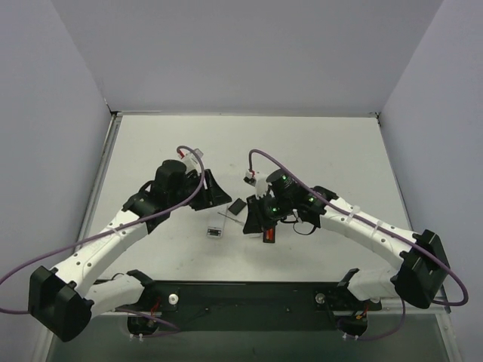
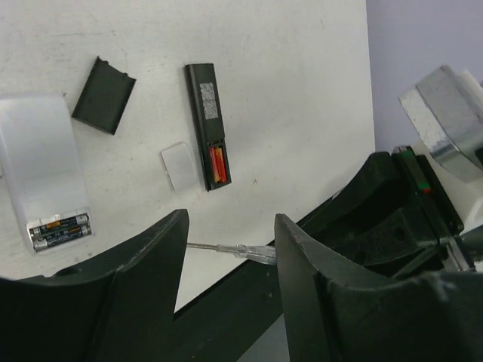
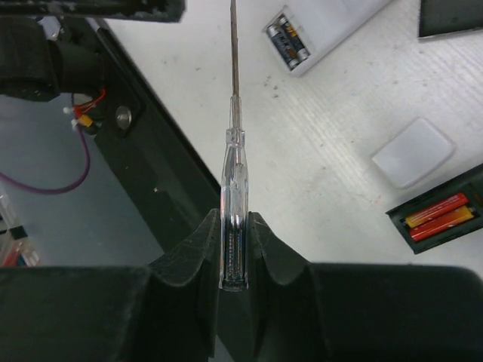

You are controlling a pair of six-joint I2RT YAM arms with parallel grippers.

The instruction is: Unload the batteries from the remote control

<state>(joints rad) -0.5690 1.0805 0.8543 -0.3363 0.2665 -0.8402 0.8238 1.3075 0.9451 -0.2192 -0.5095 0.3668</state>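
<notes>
- The batteries (image 2: 217, 164) are sitting at the near end of the remote control (image 2: 204, 105).
- I'm clamping a screwdriver (image 3: 233, 166) in the right gripper (image 3: 235, 222).
- The left gripper (image 2: 230, 226) is gaping, empty.

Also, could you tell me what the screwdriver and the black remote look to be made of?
The screwdriver seems to have a clear glossy plastic handle, its insides showing through, and a thin grey shaft, probably metal. The black remote looks like matt plastic, with no glare.
</notes>
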